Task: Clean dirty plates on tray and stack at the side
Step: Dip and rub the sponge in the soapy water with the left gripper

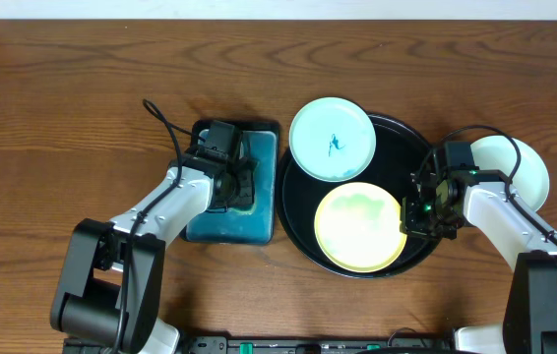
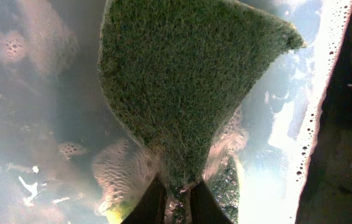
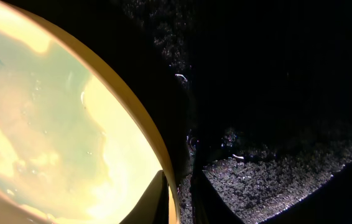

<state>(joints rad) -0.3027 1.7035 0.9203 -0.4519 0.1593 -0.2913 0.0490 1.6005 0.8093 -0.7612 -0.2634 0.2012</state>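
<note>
Green at 9 o'clock of black tray (image 1: pixel 413 147): found left claw (image 2: pixel 175 188) clamped fully shut on sponge (image 2: pixel 182 81) over foamy teal sponge tray (image 1: pixel 227 232). Saw right claw (image 3: pixel 179 186) nearly closed, pinching yellow plate (image 1: pixel 359 226) by its 3 o'clock rim, at tray's 6 o'clock. Noted scribbled mint plate (image 1: pixel 332 140) overlapping rim at 11, pale plate (image 1: pixel 517 162) on bench (image 1: pixel 62 98) at 3.

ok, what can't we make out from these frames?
- white plate beside the black tray: overhead, the right arm covers its left part, so it is unclear whether it is clean or dirty.
- sponge: overhead, hidden under the left arm; it shows only in the left wrist view.
- yellow plate: in the right wrist view most of it is cut off at the frame edge.
</note>
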